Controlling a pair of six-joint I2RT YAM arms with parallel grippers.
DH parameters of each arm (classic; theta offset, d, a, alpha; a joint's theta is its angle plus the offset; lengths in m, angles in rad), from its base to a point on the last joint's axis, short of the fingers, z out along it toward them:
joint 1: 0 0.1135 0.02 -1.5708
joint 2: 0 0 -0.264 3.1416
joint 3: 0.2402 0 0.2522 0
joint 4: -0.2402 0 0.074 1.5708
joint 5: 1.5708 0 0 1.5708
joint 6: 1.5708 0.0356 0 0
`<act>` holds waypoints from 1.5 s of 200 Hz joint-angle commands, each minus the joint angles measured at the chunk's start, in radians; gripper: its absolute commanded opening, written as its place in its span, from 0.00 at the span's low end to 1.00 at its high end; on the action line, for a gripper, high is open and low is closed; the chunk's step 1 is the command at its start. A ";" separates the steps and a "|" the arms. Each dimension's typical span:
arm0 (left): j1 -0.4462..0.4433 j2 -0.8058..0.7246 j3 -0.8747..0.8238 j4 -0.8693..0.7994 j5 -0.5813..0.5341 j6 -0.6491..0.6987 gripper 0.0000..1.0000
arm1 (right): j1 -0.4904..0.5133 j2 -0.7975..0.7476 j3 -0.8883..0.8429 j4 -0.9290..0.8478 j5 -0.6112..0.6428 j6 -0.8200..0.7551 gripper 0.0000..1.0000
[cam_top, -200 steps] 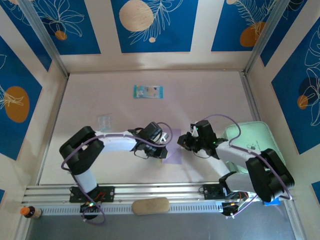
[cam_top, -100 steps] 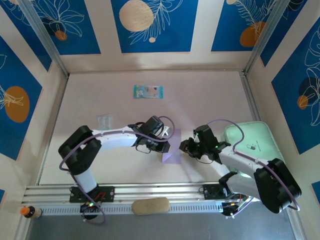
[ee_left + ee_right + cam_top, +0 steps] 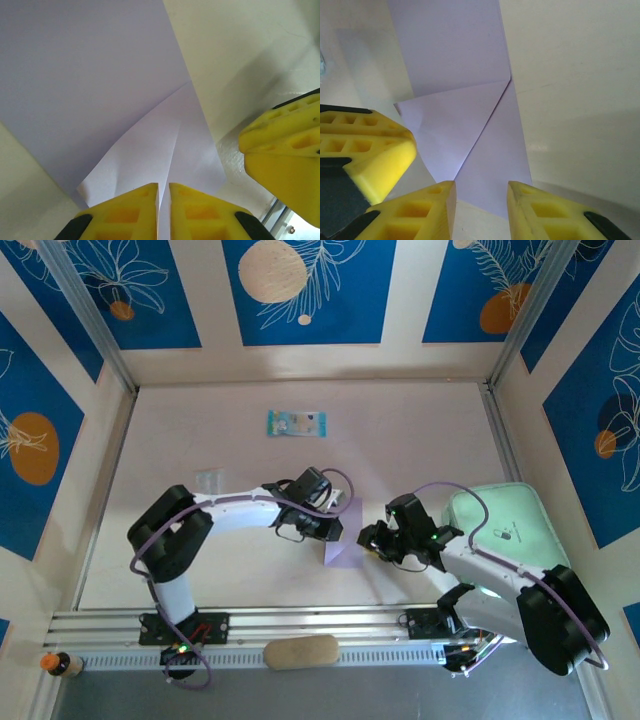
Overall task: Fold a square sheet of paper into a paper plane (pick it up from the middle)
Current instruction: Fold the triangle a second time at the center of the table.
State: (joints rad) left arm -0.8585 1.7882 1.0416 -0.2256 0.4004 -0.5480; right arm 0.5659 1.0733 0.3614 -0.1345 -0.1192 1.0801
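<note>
The part-folded sheet point(image 3: 345, 548) lies on the table point(image 3: 420, 440), near middle, between the grippers. The left gripper point(image 3: 164, 192) has its fingers almost together at the sheet's edge – pinching or not, I cannot tell; the right gripper point(image 3: 481, 192), just right of it, has fingers narrowly apart, holding nothing

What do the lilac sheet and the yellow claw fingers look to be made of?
The lilac sheet looks like thin matte paper: it holds sharp creases and a folded flap. The fingers of the right claw are likely moulded or printed plastic, matte yellow with recessed square pockets. The exact material is unclear.
</note>
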 commanded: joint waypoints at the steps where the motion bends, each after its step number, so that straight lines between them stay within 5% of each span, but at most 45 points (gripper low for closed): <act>1: 0.007 0.027 -0.021 -0.012 0.013 0.013 0.12 | 0.011 -0.003 0.008 -0.027 -0.026 0.007 0.34; 230: 0.006 0.037 -0.136 0.071 0.032 -0.066 0.06 | 0.080 0.300 0.114 0.134 -0.052 0.046 0.41; 300: 0.007 0.037 -0.142 0.071 0.034 -0.070 0.06 | -0.054 0.295 0.142 0.172 -0.122 -0.059 0.46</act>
State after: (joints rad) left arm -0.8528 1.8206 0.9298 -0.0879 0.4442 -0.6056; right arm 0.5526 1.3598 0.4717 0.0029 -0.1814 1.0821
